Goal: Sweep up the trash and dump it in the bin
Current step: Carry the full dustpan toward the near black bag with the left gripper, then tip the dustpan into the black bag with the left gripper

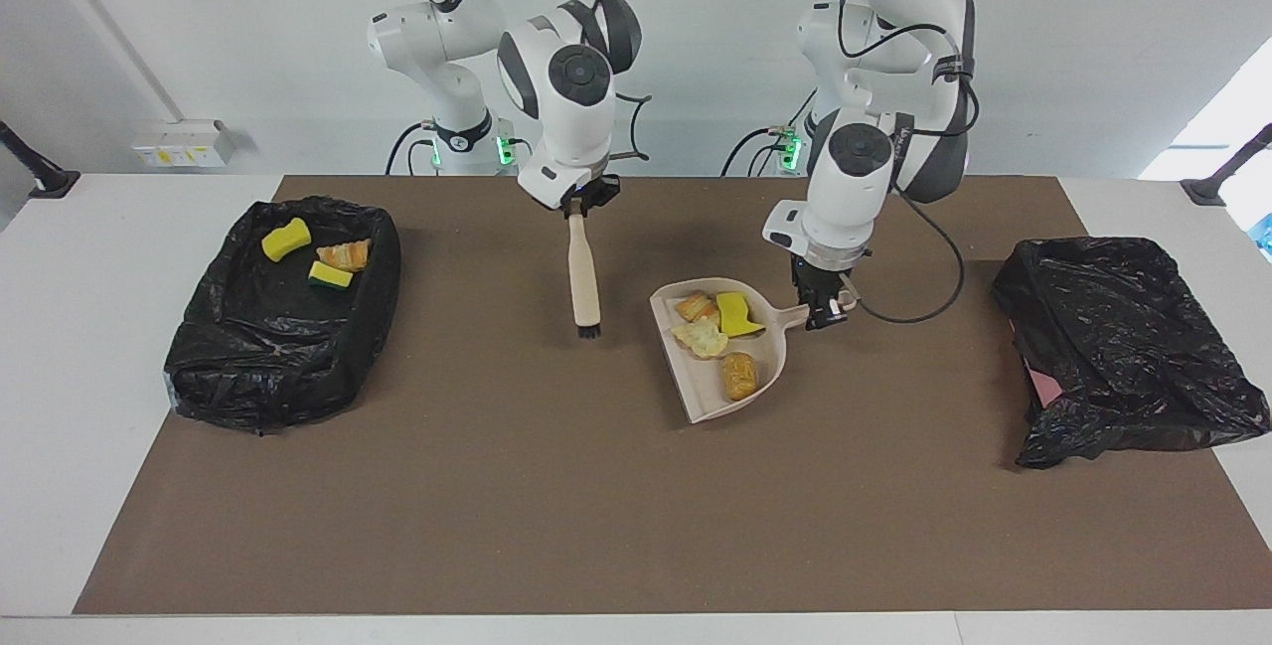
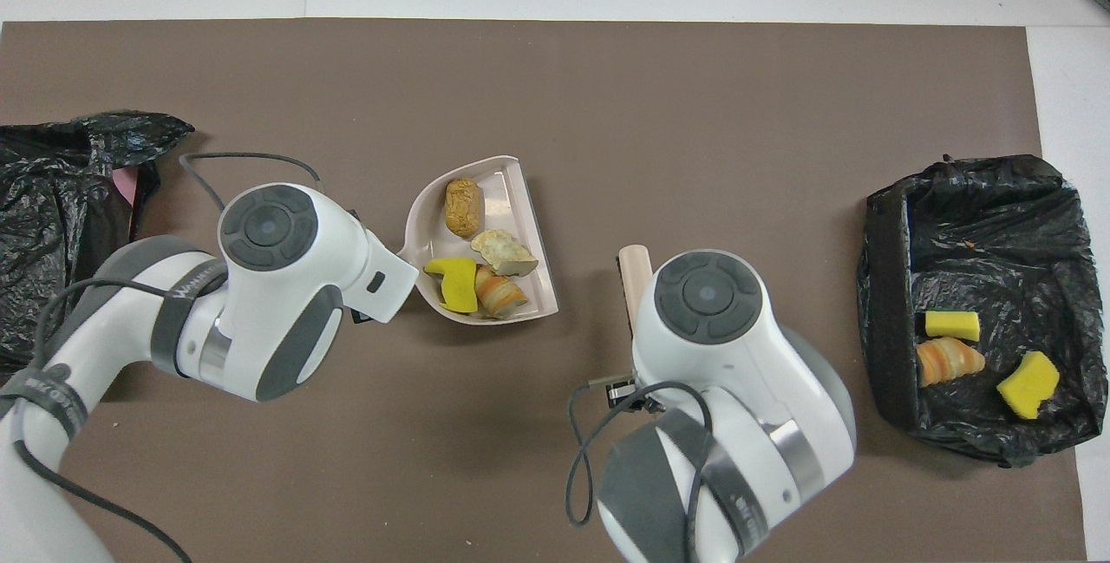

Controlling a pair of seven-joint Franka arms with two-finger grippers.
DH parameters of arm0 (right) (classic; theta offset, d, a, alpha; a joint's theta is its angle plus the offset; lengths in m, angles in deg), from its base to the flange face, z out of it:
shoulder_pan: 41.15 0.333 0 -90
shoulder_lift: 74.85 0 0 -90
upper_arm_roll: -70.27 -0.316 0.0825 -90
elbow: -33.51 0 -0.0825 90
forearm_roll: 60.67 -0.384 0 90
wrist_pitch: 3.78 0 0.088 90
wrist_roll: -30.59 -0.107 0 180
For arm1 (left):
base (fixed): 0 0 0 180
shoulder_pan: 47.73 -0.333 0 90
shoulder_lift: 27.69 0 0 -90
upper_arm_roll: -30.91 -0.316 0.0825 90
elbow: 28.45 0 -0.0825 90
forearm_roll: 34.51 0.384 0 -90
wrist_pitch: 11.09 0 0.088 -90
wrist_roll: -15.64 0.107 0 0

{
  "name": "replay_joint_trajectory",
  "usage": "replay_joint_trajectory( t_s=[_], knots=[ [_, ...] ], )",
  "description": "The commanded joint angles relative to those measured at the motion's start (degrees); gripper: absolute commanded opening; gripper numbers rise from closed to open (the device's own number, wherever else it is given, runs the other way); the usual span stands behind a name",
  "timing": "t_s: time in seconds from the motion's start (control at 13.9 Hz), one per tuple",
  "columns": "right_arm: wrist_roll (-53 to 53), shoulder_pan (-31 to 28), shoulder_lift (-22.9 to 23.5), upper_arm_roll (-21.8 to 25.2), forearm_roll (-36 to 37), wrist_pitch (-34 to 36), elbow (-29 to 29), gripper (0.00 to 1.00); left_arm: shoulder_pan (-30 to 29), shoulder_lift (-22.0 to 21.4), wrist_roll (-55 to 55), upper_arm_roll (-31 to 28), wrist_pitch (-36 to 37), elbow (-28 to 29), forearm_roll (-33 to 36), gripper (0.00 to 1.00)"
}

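1. A plain white wall (image 1: 1043,49) rises at the robots' end.
2. The white table (image 1: 60,347) carries a brown mat (image 1: 596,506).
3. A wall socket box (image 1: 184,142) sits low.
4. Daylight enters at one corner (image 1: 1212,128).

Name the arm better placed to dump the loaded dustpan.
Left. Its gripper is shut on the dustpan handle, four trash scraps inside. The right gripper holds only the brush.
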State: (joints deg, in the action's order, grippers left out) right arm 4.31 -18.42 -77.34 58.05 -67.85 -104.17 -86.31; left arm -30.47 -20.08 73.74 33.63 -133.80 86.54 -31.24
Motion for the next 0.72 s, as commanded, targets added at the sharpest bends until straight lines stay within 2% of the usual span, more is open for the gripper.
replay_joint_trajectory(
  t_s=[0.0,0.14,0.29,0.43,0.65],
  knots=[
    [-5.25,2.75,-5.50,0.01,-5.54,-2.87,-5.51,0.00,-4.94,0.39,7.96,0.36,7.11,-6.59,-3.35,0.00],
    [-13.40,7.66,-4.72,0.01,-6.62,-6.98,-6.30,0.00,-9.33,0.22,12.97,0.45,10.98,-9.76,-5.45,0.00],
    [-18.53,11.46,-3.23,0.01,-6.62,-15.15,-9.37,0.00,-14.43,-0.48,17.11,0.45,12.05,-10.31,-8.78,0.00],
    [-19.78,14.01,-2.08,0.01,-6.62,-19.48,-11.40,0.00,-17.95,-1.28,22.64,0.01,13.10,-10.48,-10.29,0.00],
    [-21.36,16.82,0.72,0.01,-6.53,-26.68,-13.86,0.00,-23.22,-0.67,29.23,-0.34,17.75,-15.74,-10.56,0.00]
  ],
)
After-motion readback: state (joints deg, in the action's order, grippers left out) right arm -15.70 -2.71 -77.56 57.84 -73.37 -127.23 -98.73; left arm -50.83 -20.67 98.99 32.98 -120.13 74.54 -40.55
